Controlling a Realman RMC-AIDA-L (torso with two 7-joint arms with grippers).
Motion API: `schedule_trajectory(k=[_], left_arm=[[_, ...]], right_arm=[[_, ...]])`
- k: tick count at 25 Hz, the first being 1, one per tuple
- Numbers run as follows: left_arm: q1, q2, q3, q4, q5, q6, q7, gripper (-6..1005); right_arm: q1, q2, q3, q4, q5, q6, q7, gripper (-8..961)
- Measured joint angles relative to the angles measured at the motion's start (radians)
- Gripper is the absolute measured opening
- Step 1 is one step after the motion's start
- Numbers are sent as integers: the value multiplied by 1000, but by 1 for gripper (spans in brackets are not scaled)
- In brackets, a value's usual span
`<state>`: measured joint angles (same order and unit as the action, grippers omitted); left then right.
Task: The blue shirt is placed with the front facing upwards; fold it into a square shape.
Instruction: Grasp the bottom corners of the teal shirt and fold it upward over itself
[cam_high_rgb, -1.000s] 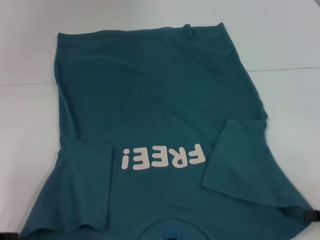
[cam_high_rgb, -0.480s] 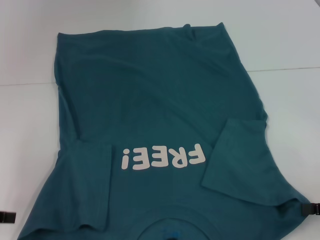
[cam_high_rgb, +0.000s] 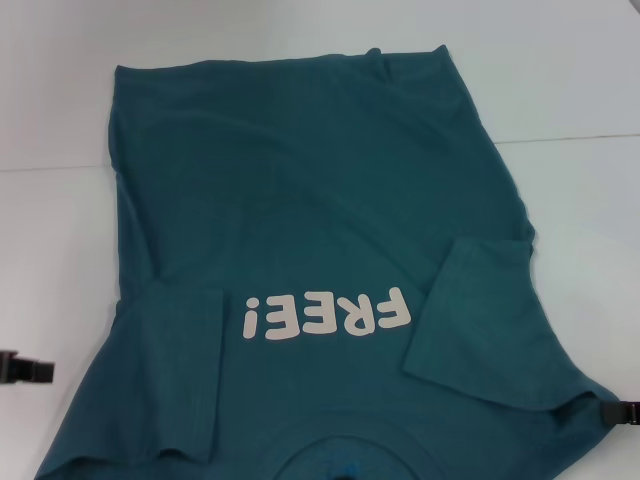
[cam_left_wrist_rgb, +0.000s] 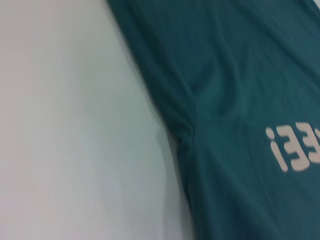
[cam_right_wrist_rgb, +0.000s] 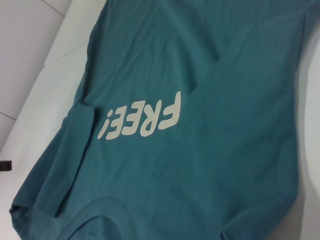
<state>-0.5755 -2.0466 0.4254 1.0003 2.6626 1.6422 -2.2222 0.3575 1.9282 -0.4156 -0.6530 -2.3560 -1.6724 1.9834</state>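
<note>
face-up on the white table (cam_high_rgb: 580, 60), the blue shirt (cam_high_rgb: 310, 200) lies with both sleeves folded in, readying a square fold; left gripper (cam_high_rgb: 25, 369) and right gripper (cam_high_rgb: 620, 412) flank its shoulders, both closed.

Only the tips of the two arms show, low at either side of the head view. The left gripper (cam_high_rgb: 25, 369) pokes in from the left edge as a short, dark, flat piece lying level; it also appears as a small dark tab at the edge of the right wrist view. The right gripper (cam_high_rgb: 621, 413) shows at the right edge, lower, as a small dark block. Both are closed.
</note>
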Motion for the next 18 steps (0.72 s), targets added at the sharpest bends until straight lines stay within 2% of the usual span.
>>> schedule_trajectory(k=[7, 14, 18], left_arm=[[-56, 6, 9, -40, 0, -43, -30, 75], [-50, 11, 69, -24, 8, -25, -58, 347], [-32, 10, 75, -7, 9, -1, -63, 504]], right_arm=[[0, 4, 12, 0, 0, 0, 0, 46], [12, 5, 20, -1, 1, 0, 0, 47], [22, 5, 23, -1, 2, 0, 0, 48]])
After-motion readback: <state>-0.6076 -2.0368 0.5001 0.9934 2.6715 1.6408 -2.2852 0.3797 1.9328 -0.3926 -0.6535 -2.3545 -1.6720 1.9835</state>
